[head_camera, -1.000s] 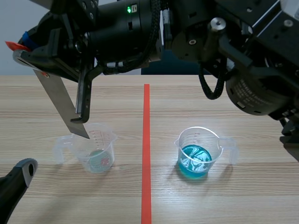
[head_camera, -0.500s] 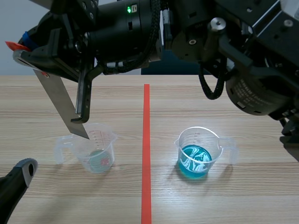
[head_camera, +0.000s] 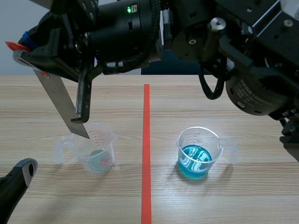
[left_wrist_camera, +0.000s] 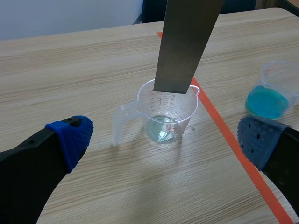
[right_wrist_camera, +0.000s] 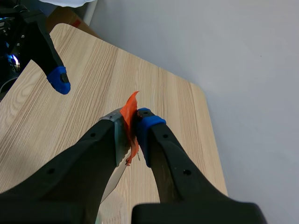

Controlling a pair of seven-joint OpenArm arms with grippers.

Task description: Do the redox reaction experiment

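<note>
A grey metal strip (head_camera: 58, 100) with orange tape at its upper end hangs tilted from my right gripper (right_wrist_camera: 131, 119), which is shut on it and comes across the top of the scene. The strip's (left_wrist_camera: 184, 42) lower end sits at the rim of a clear beaker (head_camera: 96, 149) holding a little pale liquid. My left gripper (left_wrist_camera: 163, 135) is open, low over the table, with that beaker (left_wrist_camera: 168, 116) just ahead between its fingers. A second beaker (head_camera: 198, 151) with blue liquid stands right of the red tape line.
The right arm's bulky body (head_camera: 252, 88) hangs over the table's right and back. One finger of the left gripper (head_camera: 21, 172) lies at the near left corner. The blue beaker (left_wrist_camera: 271, 91) stands ahead of the left gripper's right finger.
The glints on the blue liquid's surface shift slightly. The arms, the strip and both beakers hold their places.
</note>
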